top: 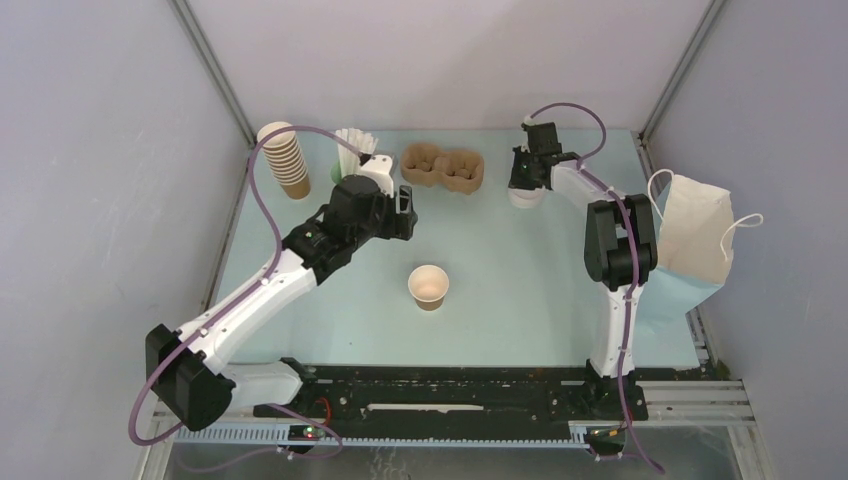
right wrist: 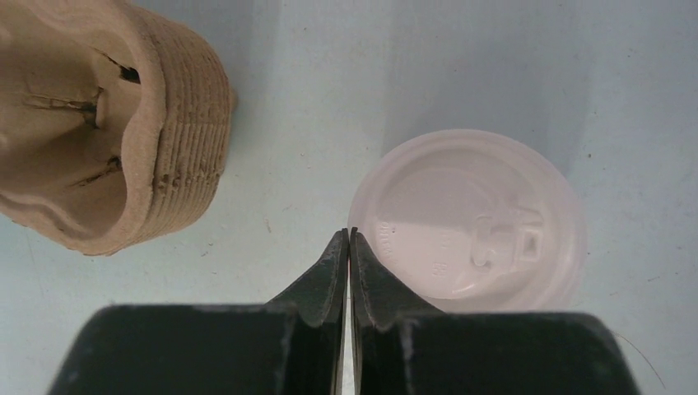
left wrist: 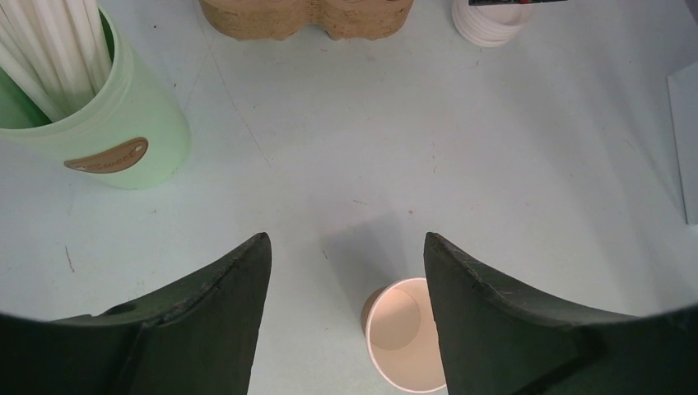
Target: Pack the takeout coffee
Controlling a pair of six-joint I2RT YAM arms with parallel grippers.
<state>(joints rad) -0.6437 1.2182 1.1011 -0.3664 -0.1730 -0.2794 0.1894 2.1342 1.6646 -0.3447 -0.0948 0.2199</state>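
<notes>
We find our right fingers (right wrist: 362, 276) pressed together, holding nothing, the white lid (right wrist: 469, 222) lying flat on the worktop (right wrist: 411, 66) just right of their tips, while our spread left fingers (left wrist: 230, 296) stand nearer the lidless brown cup (left wrist: 403, 337), upright nearer us than their tips.

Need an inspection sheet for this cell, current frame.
Surface: pale blue table, no spills seen.
Job's things: brown cup upright mid-table, lidless; white lids stacked beside empty pulp carrier.
Clutter: cup stack, straw cup at back left; paper bag at right edge.
Grippers: left gripper open, empty; right gripper shut at the lids' rim.
Cables: purple cables loop off both arms; left one passes the cup stack.
Surroundings: grey walls, metal frame posts.
</notes>
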